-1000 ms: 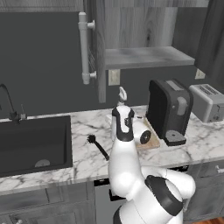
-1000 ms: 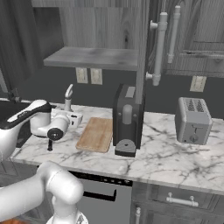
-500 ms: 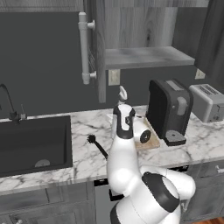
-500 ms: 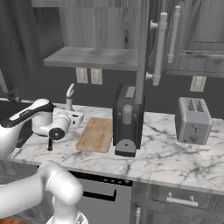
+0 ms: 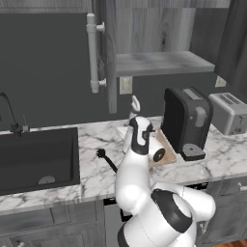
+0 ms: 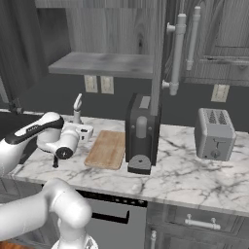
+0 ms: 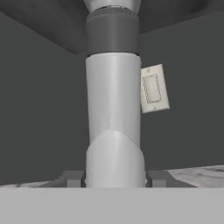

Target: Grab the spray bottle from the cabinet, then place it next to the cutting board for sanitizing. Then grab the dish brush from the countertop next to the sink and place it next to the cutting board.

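The marble desk [image 5: 91,169] ran under the open grey cabinet [image 6: 104,63], whose shelf stood bare, so the first half of the task looked to be in hand: the bottle was out of the cabinet and was being carried to its place by the board. The black sink [image 5: 36,157] lay at the left end of the desk, with the coffee machine [image 6: 141,133] and the toaster [image 6: 214,133] further along to the right. The cutting board [image 6: 107,148], flat and light brown, lay just left of the coffee machine. The spray bottle [image 7: 113,109] stood upright in the pincer [image 6: 80,131], a slim pale grey-white column with a dark collar near its top and its white trigger nozzle rising above the hand in the base views; the pincer's fingers [image 7: 72,178] were pressed in on its lower body from both sides. It stood just beside the board's left edge, though whether its foot already touched the desk could not be told, as the hand hid it. The next move, as I judged it, called for setting the bottle squarely down, letting go without tipping so tall and narrow a thing, then backing clear. The dish brush [image 5: 107,160], small and black, lay on the desk between sink and arm, not yet picked up.
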Controlling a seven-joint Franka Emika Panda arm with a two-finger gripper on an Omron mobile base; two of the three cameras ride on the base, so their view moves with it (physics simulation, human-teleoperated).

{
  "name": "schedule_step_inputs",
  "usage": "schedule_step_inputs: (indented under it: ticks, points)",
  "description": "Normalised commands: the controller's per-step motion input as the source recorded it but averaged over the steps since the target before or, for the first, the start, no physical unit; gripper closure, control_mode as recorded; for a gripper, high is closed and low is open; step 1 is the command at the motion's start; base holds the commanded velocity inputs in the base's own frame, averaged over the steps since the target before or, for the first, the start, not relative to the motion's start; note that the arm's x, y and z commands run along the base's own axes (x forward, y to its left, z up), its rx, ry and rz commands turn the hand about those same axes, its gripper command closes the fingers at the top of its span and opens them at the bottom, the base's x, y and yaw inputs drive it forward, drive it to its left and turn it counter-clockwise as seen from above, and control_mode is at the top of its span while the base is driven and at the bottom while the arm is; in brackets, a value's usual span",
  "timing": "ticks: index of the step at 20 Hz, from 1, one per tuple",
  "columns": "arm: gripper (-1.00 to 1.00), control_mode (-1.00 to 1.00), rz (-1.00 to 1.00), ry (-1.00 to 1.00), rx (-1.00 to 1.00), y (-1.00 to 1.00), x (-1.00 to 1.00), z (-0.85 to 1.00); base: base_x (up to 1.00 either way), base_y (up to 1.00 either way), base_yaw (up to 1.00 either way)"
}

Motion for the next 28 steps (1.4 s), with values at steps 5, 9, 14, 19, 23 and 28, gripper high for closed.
schedule_step_inputs:
  ticks: [5,9,14,19,23,28]
  points:
    - [1.00,-1.00,0.00,-0.03,-0.06,0.00,0.04,-0.21,0.00,0.00,0.00]
    - [1.00,-1.00,0.00,0.00,-0.08,0.00,0.00,-0.09,0.00,0.00,0.00]
    - [1.00,-1.00,-0.03,0.00,-0.05,0.00,0.00,0.00,0.00,0.00,0.00]
    - [1.00,-1.00,-0.06,0.00,0.00,-0.01,0.00,0.00,0.00,0.00,0.00]
    - [1.00,-1.00,-0.01,0.10,0.00,0.00,0.13,-0.09,0.00,0.00,0.00]
    - [1.00,-1.00,0.00,0.09,-0.04,0.00,0.31,-0.32,0.00,0.00,0.00]
